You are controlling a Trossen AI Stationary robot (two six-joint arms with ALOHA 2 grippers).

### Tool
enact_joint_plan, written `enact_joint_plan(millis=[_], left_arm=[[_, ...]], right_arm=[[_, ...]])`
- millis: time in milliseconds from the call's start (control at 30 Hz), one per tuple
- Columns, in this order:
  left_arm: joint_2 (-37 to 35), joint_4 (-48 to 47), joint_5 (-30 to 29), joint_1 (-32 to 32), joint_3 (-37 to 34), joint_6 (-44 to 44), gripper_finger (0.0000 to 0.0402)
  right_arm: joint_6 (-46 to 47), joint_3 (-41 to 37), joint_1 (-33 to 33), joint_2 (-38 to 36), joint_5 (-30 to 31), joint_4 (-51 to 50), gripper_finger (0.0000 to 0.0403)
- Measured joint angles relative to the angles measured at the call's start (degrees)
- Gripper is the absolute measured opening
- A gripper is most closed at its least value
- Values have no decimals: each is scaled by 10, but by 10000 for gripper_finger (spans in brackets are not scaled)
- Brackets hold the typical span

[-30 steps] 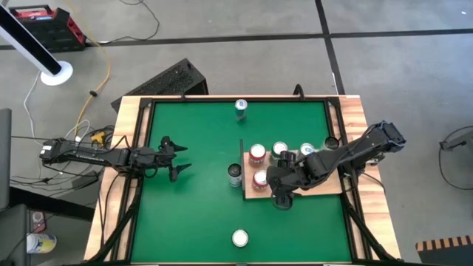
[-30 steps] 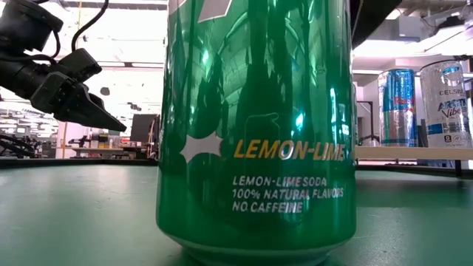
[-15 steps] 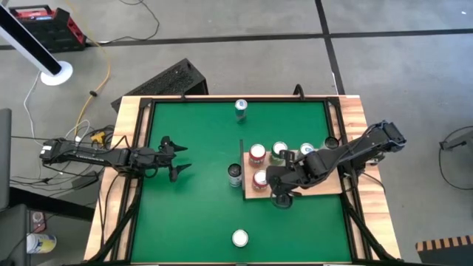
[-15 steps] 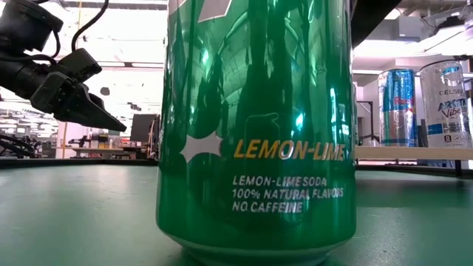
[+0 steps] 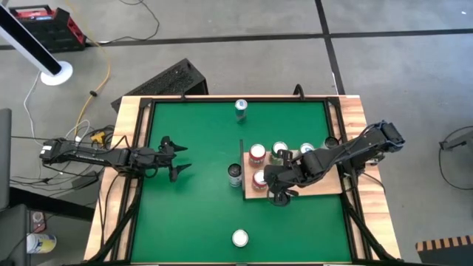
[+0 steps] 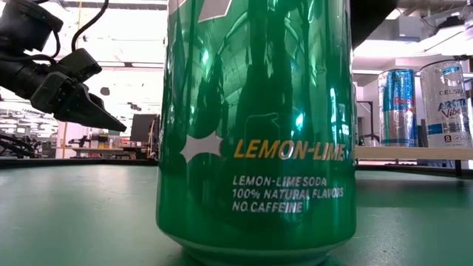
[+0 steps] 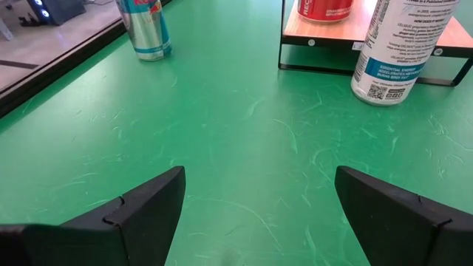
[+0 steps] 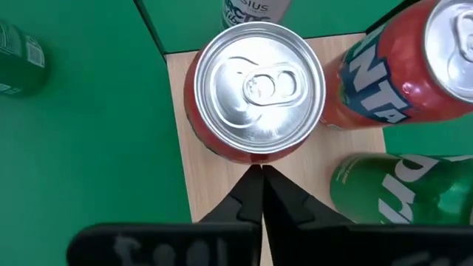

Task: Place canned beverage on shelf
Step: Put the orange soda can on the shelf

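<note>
High view, right tool (image 5: 275, 193) at shelf (image 5: 325, 186) edge

We see a deep green tabletop (image 5: 199, 199) framed in pale wood, and on it a light plain-wood shelf (image 8: 214, 188) with a thin dark edge, carrying a red can with a silver top (image 8: 257, 89), a red can lettered in white and blue (image 8: 403, 70) and a green can with pale lettering (image 8: 392, 192). Closest in the low view stands a glossy green can (image 6: 255, 125) with a white star shape, yellow "LEMON-LIME" and white small print, and behind it a blue-and-silver can (image 6: 397, 107) beside a white can with blue print (image 6: 446, 103). Both arms are black, and the left wrist view adds a silver-blue can with red marks (image 7: 146, 29) and a white can with blue text (image 7: 395, 48).
</note>
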Motion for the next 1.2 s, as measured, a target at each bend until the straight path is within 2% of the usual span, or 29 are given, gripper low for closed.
enact_joint_plan(millis=[233, 467, 700, 933, 1200], left_arm=[[0, 0, 0, 0, 0, 0, 334], [0, 0, 0, 0, 0, 0, 334], [0, 0, 0, 0, 0, 0, 334], [0, 0, 0, 0, 0, 0, 334], [0, 0, 0, 0, 0, 0, 334]], right_arm=[[-15, 0, 0, 0, -9, 32, 16], [-11, 0, 0, -1, -10, -21, 30], [-24, 23, -15, -63, 34, -52, 16], [-98, 23, -132, -106, 33, -66, 18], [-211, 23, -283, -79, -66, -67, 18]])
